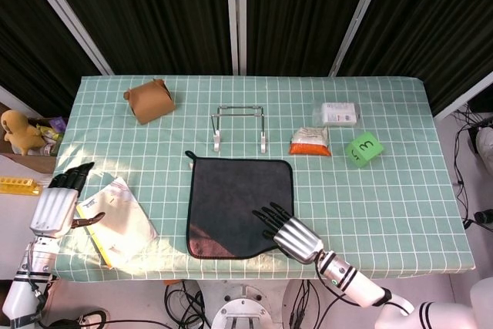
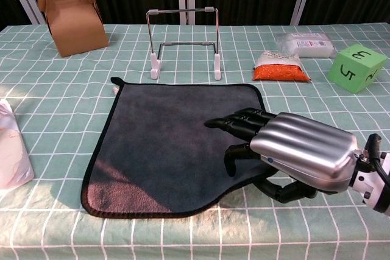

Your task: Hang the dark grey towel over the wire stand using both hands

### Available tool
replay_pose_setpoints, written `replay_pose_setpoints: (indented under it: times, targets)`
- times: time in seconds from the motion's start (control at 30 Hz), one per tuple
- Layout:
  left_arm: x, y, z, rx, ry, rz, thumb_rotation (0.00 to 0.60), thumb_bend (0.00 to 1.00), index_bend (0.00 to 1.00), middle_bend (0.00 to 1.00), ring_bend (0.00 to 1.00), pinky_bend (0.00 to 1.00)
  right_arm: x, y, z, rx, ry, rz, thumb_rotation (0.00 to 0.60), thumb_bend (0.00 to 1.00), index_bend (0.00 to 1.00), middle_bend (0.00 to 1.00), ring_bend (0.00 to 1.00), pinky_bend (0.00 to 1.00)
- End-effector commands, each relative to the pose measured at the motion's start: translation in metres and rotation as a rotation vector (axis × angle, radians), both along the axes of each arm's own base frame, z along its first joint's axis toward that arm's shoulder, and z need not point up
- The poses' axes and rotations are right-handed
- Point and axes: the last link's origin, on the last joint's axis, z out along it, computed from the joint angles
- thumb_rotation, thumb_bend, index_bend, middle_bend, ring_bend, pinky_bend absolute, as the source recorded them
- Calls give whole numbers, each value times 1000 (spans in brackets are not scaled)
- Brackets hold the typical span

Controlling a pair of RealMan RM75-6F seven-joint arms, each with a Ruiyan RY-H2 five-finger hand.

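The dark grey towel (image 1: 231, 202) (image 2: 164, 132) lies flat on the checked cloth in front of the wire stand (image 1: 239, 107) (image 2: 183, 10), which stands upright and bare. My right hand (image 1: 289, 233) (image 2: 295, 153) is at the towel's near right corner, with fingers on top and others curled beneath. It grips that corner, which is drawn up and inward and hidden by the hand. Only the head view shows my left hand (image 1: 55, 204), which hangs off the table's left edge with fingers straight, holding nothing.
A brown paper box (image 1: 149, 101) (image 2: 72, 21) sits at the far left. An orange packet (image 1: 310, 142) (image 2: 280, 66), a white packet (image 1: 339, 113) (image 2: 304, 44) and a green cube (image 1: 363, 149) (image 2: 356, 68) lie right of the stand. Papers (image 1: 115, 217) lie near the left hand.
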Motion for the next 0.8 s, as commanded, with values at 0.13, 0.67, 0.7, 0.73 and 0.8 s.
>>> replay_pose_setpoints:
  times: [0.13,0.67,0.7,0.73,0.8]
  targets:
    - [0,0,-1,-1,-4,1,490,61,37,108,132,231,-2,2,-3,-35,-40,4,600,543,670,0,0,0]
    - [18,-6,-17,-147,-243,-39,502,61,79,154,166,257,29,-32,-8,-138,-157,-27,600,537,998,19,0,0]
    - [21,-6,-20,-179,-271,-41,503,62,84,158,172,267,36,-40,-8,-147,-161,-27,600,536,998,19,0,0]
    - [23,-5,-23,-200,-288,-44,504,62,86,163,176,275,42,-45,-9,-151,-165,-26,600,536,998,19,0,0]
    - [28,-3,-28,-234,-327,-52,506,62,94,183,193,293,56,-57,-10,-160,-178,-32,600,536,998,19,0,0]
